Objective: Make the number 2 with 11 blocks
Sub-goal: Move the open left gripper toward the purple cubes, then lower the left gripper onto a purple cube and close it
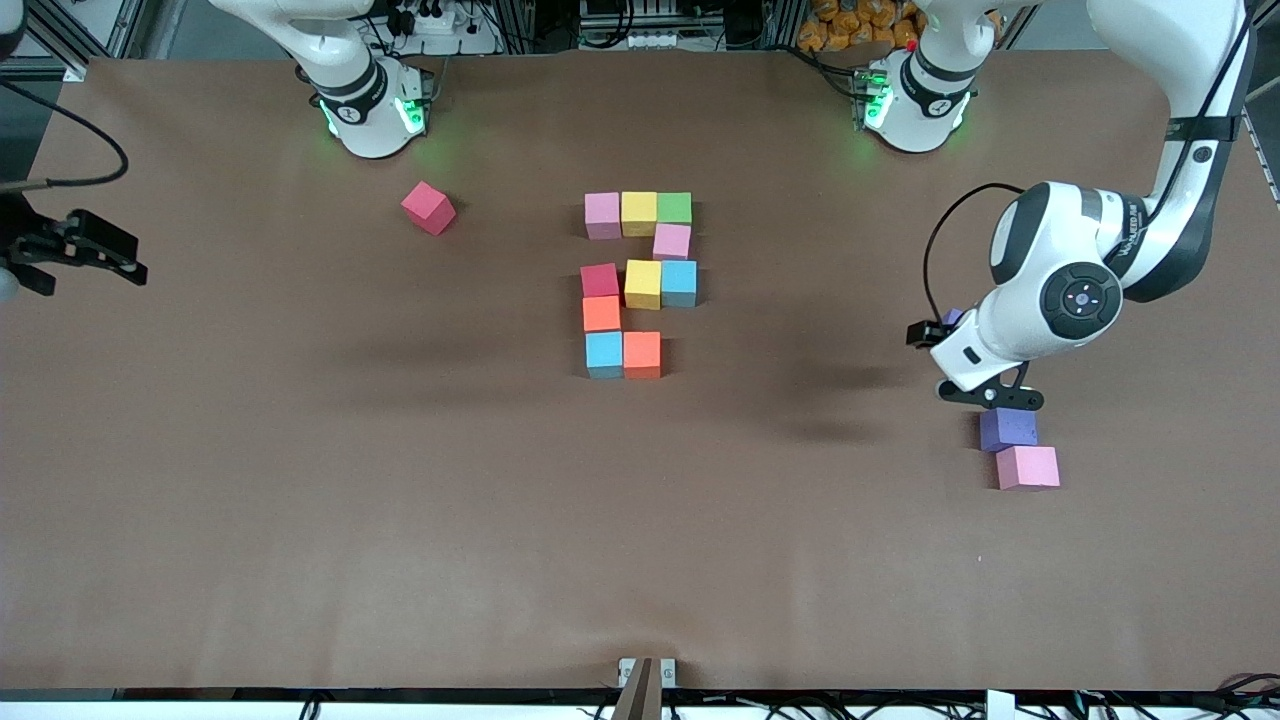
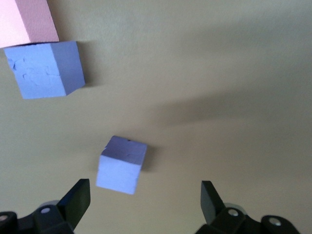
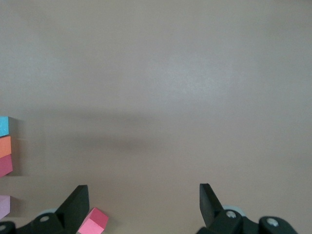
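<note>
Several blocks form a partial number 2 [image 1: 640, 283] mid-table: pink, yellow and green in the row farthest from the front camera, and light blue [image 1: 604, 353] and orange [image 1: 641, 353] in the nearest. Toward the left arm's end, my left gripper [image 1: 957, 365] [image 2: 145, 200] hangs open over a purple block [image 1: 953, 317] [image 2: 122, 163], which lies just ahead of the fingertips, not between them. A second purple block [image 1: 1007, 428] [image 2: 44, 68] touches a pink one [image 1: 1027, 467] [image 2: 27, 22]. My right gripper [image 1: 118, 255] [image 3: 144, 204] waits open and empty at the right arm's end. A red block [image 1: 428, 208] [image 3: 92, 222] lies loose.
Brown paper [image 1: 300, 500] covers the whole table. Both arm bases [image 1: 375, 110] stand along the edge farthest from the front camera. The left arm's wrist [image 1: 1075, 290] hangs above the table beside the purple and pink blocks.
</note>
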Tool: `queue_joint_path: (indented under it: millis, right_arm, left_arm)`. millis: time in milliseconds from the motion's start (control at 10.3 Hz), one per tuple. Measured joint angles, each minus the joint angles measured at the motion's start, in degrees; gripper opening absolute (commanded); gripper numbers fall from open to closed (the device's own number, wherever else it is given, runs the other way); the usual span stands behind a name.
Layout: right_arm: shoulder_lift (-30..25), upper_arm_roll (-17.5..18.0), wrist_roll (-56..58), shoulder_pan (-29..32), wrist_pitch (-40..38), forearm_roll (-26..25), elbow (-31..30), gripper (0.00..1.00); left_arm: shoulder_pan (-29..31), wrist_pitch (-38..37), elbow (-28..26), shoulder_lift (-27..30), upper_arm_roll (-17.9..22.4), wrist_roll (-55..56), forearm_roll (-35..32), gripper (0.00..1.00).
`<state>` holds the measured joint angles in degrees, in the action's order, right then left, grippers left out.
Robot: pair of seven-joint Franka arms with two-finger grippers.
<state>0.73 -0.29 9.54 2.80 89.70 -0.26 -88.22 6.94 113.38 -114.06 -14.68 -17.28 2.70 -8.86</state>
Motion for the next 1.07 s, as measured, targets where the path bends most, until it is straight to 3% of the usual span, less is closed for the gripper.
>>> queue_joint_path:
  millis: [194,680,1068]
  right_arm:
    - [-0.8,-0.2,0.0,0.3,0.1,0.0,0.0,1.0]
    - [-1.1,-0.4,0.0,2.3,2.3,0.0,0.2,1.0]
    - [-1.1,-0.3,0.0,2.3,1.6,0.1,0.7,1.0]
  left_arm:
    - [2.5,1.9,-3.1,1.8,0.0,-4.4,0.0,1.0]
    - [3.9,16.6,-18.3,7.7,0.0,-5.3,0.0,1.0]
    - [7.1,22.3,-21.8,7.3,0.0,-13.8,0.0,1.0]
